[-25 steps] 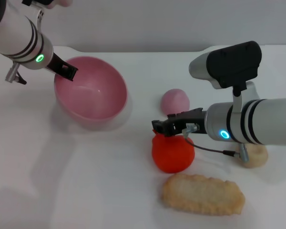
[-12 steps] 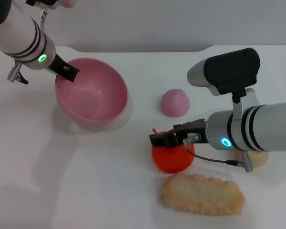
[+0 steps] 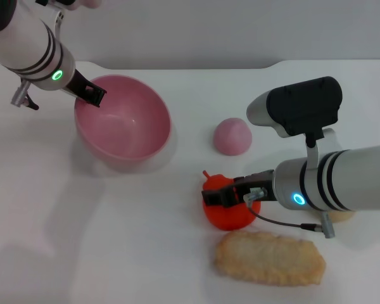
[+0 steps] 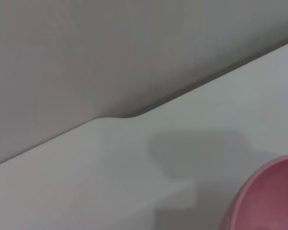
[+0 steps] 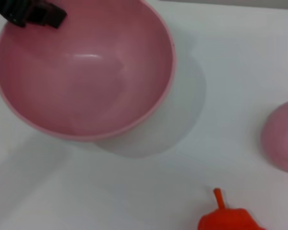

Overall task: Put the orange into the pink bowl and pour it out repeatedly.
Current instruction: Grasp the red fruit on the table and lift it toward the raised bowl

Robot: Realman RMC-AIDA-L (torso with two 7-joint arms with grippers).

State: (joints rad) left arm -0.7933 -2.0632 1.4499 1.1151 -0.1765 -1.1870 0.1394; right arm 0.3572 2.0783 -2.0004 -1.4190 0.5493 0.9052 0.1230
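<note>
The orange [image 3: 231,216] lies on the white table in front of me, its stem tip showing in the right wrist view [image 5: 228,221]. My right gripper [image 3: 223,195] is open and low over the fruit's top, its black fingers against the upper side. The pink bowl [image 3: 128,126] stands at the far left, empty and slightly tipped; the right wrist view [image 5: 86,72] and the left wrist view [image 4: 271,201] also catch it. My left gripper [image 3: 90,95] is shut on the bowl's far-left rim; it shows as black fingers [image 5: 33,13] in the right wrist view.
A small pink dome [image 3: 233,136] sits between the bowl and the right arm. A beige oblong biscuit [image 3: 269,256] lies just in front of the orange. A beige doughnut [image 3: 343,214] peeks out behind the right forearm. The table's far edge runs behind the bowl.
The right gripper has come down and toward me, from above the orange onto its top. The left gripper and bowl have barely shifted.
</note>
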